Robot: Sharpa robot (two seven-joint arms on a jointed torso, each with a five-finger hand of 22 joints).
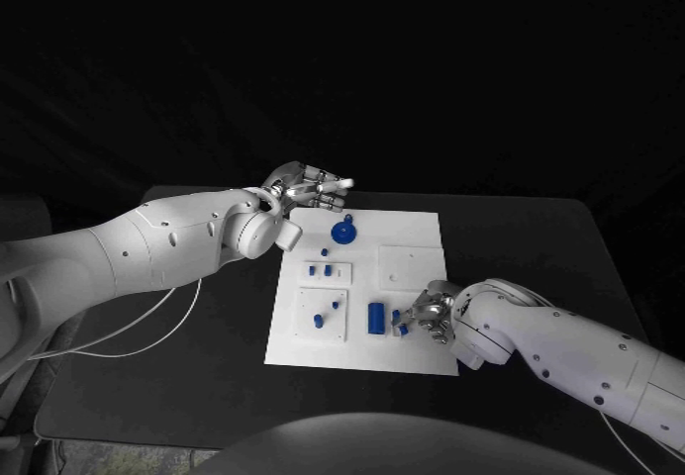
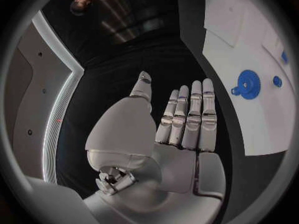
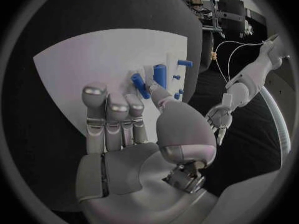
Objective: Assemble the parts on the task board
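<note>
The white task board (image 1: 414, 237) lies in the middle of the black table. A blue gear (image 1: 342, 232) sits near its far edge, and the left wrist view shows the gear (image 2: 248, 78) too. Short blue pegs (image 1: 320, 268) stand further in, and a blue cylinder (image 1: 377, 317) lies near the front. My left hand (image 1: 307, 188) hovers off the board's far left corner, fingers straight (image 2: 187, 117), holding nothing. My right hand (image 1: 429, 312) is low over the board's near right part, fingers curled. Its thumb tip sits beside a small blue peg (image 3: 139, 85) next to the cylinder (image 3: 160, 74).
White cables (image 1: 143, 336) trail over the table to the left of the board. The table's edges (image 1: 600, 267) run close on the right. My left arm (image 3: 239, 87) shows beyond the board in the right wrist view.
</note>
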